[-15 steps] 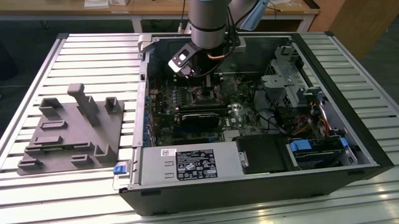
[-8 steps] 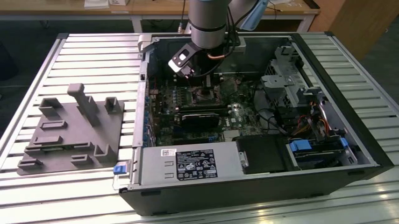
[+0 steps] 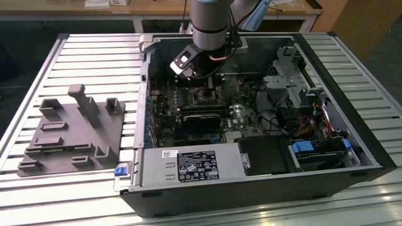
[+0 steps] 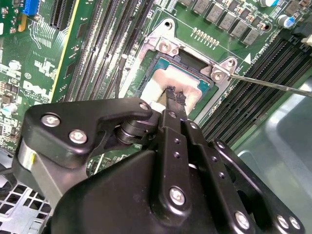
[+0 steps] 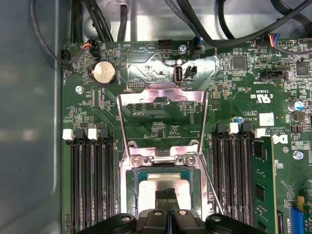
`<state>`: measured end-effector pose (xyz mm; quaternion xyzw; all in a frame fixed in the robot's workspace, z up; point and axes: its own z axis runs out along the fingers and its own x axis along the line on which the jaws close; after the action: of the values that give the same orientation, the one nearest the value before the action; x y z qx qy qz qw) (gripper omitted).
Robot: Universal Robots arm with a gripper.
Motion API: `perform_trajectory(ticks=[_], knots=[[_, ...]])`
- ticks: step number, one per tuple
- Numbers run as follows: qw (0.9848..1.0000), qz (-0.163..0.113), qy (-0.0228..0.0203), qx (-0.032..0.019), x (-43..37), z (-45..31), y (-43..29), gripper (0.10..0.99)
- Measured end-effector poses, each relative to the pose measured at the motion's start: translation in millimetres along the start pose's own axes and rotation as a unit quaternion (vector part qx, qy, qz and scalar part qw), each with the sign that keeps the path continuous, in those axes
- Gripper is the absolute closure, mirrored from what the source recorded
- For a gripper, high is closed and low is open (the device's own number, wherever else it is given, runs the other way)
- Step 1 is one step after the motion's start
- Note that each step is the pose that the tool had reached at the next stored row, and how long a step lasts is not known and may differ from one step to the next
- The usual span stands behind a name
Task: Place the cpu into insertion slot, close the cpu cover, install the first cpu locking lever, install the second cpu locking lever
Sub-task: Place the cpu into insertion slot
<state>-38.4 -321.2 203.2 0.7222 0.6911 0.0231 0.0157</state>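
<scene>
The cpu (image 5: pixel 152 186) (image 4: pixel 157 87), pale silver, lies flat in the insertion slot (image 5: pixel 132 195) (image 4: pixel 204 86) on the green motherboard inside the open computer case (image 3: pixel 251 197). My gripper (image 5: pixel 168 194) (image 4: pixel 175 95) (image 3: pixel 202 85) stands straight over the chip's face with its black fingertips shut together, right at the face with nothing between them. The cpu cover (image 5: pixel 141 96), a silver frame, is swung open away from the socket. One thin locking lever (image 5: pixel 210 183) (image 4: pixel 263 84) sticks out free beside the socket, and another (image 5: pixel 123 127) runs along the opposite side.
Long black memory slots (image 5: pixel 90 185) flank the socket on both sides. A black card (image 3: pixel 201 117), the power supply (image 3: pixel 188 167) and the drive cage (image 3: pixel 289 84) crowd the case. A grey fixture block (image 3: pixel 69 132) sits on the slatted table at the exterior view's left.
</scene>
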Motion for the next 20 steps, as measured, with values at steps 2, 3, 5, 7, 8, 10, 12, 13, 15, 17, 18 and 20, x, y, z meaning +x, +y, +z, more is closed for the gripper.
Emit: perform_trajectory(ticks=[2,3,5,7,8,10,12,13,15,17,18,20], knots=[[1.0000,0.000,0.0001,-0.0002,0.0,0.6,-0.1,0.980],[1.0000,0.000,0.0002,-0.0003,0.0,1.2,-0.1,0.980],[1.0000,0.000,0.0002,-0.0003,0.0,2.5,-0.2,0.980],[1.0000,0.000,0.0002,-0.0002,-0.1,2.9,-0.2,0.980],[1.0000,0.000,0.0001,-0.0002,-0.1,2.9,-0.2,0.980],[1.0000,0.000,0.0003,-0.0003,0.0,3.0,-0.2,0.980],[1.0000,0.000,0.0003,-0.0003,0.0,3.1,-0.2,0.980],[1.0000,0.000,0.0003,-0.0003,0.0,3.1,-0.2,0.980],[1.0000,0.000,0.0004,-0.0003,0.0,2.4,-0.1,0.980],[1.0000,0.000,0.0003,-0.0003,0.0,-0.4,0.0,0.980],[1.0000,0.000,0.0003,-0.0003,0.1,-2.3,0.1,0.980],[1.0000,0.000,0.0003,-0.0003,0.1,-7.0,0.4,0.980]])
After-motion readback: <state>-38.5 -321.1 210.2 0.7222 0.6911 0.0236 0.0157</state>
